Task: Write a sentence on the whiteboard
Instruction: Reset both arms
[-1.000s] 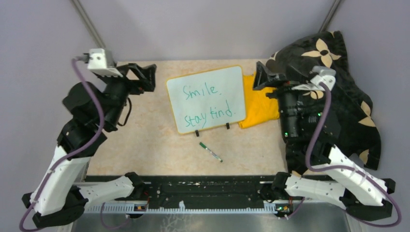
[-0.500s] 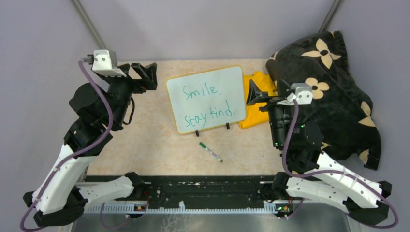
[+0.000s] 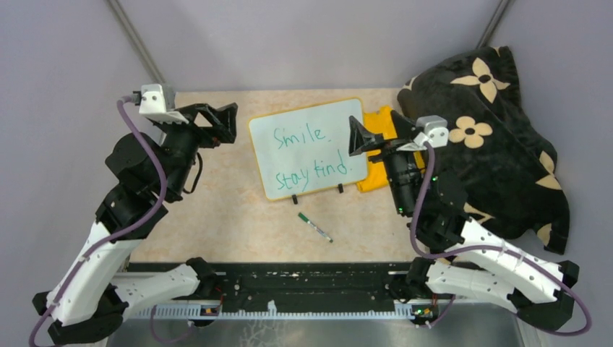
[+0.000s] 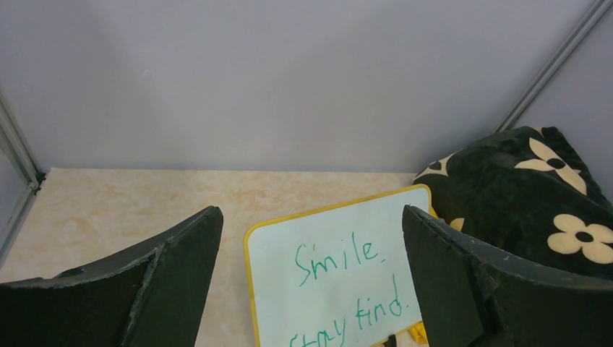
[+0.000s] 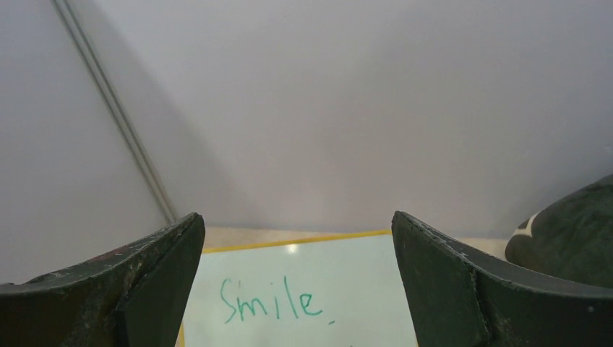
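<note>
While both pairs of fingers stood spread wide, neither pair had anything between its pads. The left gripper (image 3: 223,121) kept its two black fingers (image 4: 181,267) well apart. In the left wrist view the whiteboard (image 3: 309,148) lay ahead of them, filling the gap between the tips and reaching behind the right-hand finger. In the top view those tips stood just beside the board's left edge without touching it.

The right gripper (image 3: 377,130) was equally wide open. From above, one of its fingers (image 3: 357,137) hung over the board's right edge. The other hung over a yellow cloth (image 3: 383,166) that lay against that edge. Between and beyond these fingers, the right wrist view showed the board's upper part.

On the board, the sentence (image 3: 300,135) ran in thin green lettering on two lines, "Smile." above "stay kind.". The board's yellow frame and two small black feet (image 3: 294,198) faced the arm bases. I could not tell whether it lay flat or stood propped.

Farther back from both sets of fingers, toward the bases, a green-capped marker (image 3: 315,227) lay on the beige table (image 3: 217,210), well apart from either gripper. Out past the right fingers, a dark blanket with pale flowers (image 3: 499,130) was heaped at the table's edge.
</note>
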### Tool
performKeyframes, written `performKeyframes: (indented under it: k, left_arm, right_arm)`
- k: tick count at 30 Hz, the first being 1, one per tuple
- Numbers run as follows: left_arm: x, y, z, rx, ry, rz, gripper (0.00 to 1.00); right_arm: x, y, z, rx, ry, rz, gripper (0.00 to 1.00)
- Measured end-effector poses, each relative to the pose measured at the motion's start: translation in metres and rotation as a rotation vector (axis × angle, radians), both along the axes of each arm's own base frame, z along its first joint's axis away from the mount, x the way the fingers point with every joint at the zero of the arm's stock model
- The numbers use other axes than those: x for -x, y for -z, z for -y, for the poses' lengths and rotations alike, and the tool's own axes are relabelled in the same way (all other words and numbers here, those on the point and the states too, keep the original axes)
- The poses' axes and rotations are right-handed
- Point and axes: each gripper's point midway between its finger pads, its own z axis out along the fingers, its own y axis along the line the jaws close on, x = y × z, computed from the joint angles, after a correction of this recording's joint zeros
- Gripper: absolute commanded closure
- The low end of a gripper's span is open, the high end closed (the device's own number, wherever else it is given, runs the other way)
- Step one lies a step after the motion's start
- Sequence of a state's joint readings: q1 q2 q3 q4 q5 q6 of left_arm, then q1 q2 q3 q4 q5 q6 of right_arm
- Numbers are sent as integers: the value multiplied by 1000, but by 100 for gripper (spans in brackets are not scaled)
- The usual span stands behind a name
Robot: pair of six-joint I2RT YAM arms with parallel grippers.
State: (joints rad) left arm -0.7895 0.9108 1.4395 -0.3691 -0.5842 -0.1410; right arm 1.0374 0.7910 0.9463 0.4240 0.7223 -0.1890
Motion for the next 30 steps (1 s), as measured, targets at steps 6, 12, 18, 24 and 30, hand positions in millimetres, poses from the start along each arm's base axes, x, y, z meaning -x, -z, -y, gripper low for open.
performKeyframes:
  k: [6, 12, 18, 24, 30]
  left_arm:
    - [-7, 16, 11, -13, 17, -33, 1]
    - [-14, 28, 22, -38, 33, -61, 1]
    - [-15, 29, 26, -41, 50, -61, 1]
    - [-11, -10, 28, -27, 76, 1, 1]
    - [16, -134, 4, 92, 85, 251, 1]
  right_arm:
    - [-15, 34, -31, 55, -35, -149, 1]
    - [-35, 45, -42, 83, -31, -281, 1]
    - [-58, 52, -7, 9, 39, -366, 2]
    - [-45, 35, 14, -27, 46, -312, 2]
    - [-28, -38, 34, -64, 53, -149, 1]
